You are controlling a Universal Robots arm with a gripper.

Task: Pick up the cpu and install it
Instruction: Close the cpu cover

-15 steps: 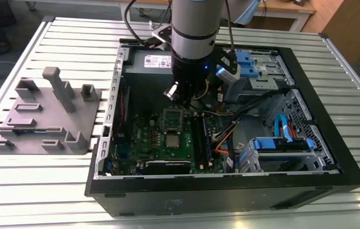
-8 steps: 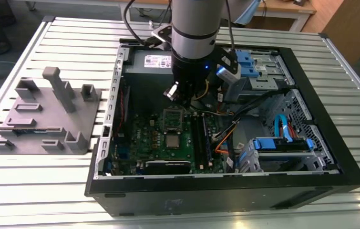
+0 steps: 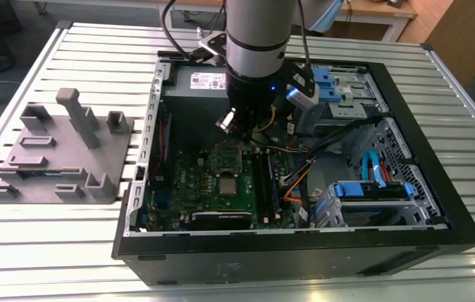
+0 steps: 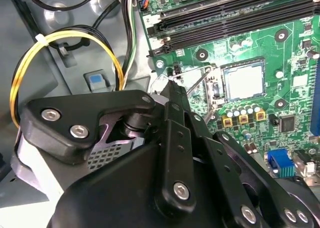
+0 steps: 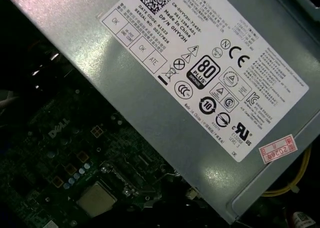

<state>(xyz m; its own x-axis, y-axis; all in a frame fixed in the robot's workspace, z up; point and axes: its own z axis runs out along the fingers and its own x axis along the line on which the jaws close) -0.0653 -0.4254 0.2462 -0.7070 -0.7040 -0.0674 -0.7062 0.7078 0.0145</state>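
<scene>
Cpu [image 3: 228, 185] already lies flat in its socket on the green motherboard [image 3: 189, 179] inside the open computer case [image 3: 463, 220]; it shows as a pale silvery square in both wrist views [image 4: 243, 81] [image 5: 96, 199]. The gripper [image 3: 239, 126] hangs above the board, on the far side of the chip and apart from it, carrying nothing that can be seen; its jaws are closed.

Judging from this, the seating looks done or nearly so. To finish it well, the chip must sit level and square in the socket with no corner riding up, and any push should go straight down and stay gentle.

Close around the socket are the black memory slots [image 4: 235, 15], a row of small capacitors [image 4: 242, 112] and a thin metal lever [image 4: 196, 78] that looks raised. A yellow cable loop [image 4: 65, 38] and the grey power supply [image 5: 210, 88] crowd the arm's far side. On the exterior view's left, a grey plastic fixture [image 3: 61, 154] stands on the slatted table [image 3: 36, 251], well apart from the case.
</scene>
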